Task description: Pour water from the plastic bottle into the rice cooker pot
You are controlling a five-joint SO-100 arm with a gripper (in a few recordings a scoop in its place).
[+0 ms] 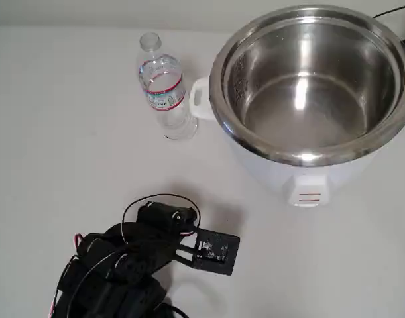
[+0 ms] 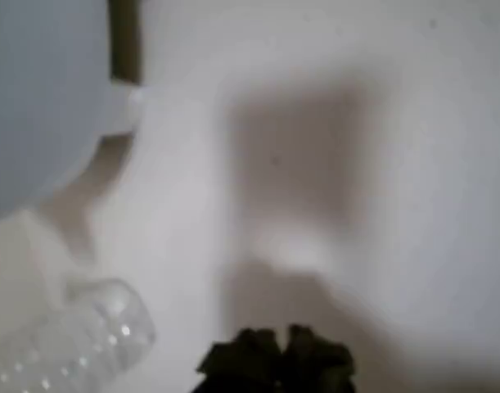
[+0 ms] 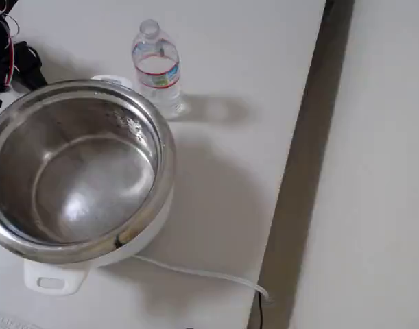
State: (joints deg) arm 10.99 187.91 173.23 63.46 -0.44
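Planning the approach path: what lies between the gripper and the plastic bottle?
Nothing: overhead view shows bare white table between the gripper and plastic bottle.

arm [image 1: 132,255]: black plastic | cables: thin black, red, looped | wrist: black square board [image 1: 214,251]

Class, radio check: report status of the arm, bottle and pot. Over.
Gripper away from bottle, closed and empty. Plastic bottle upright, capless, beside rice cooker pot. Path between looks clear.
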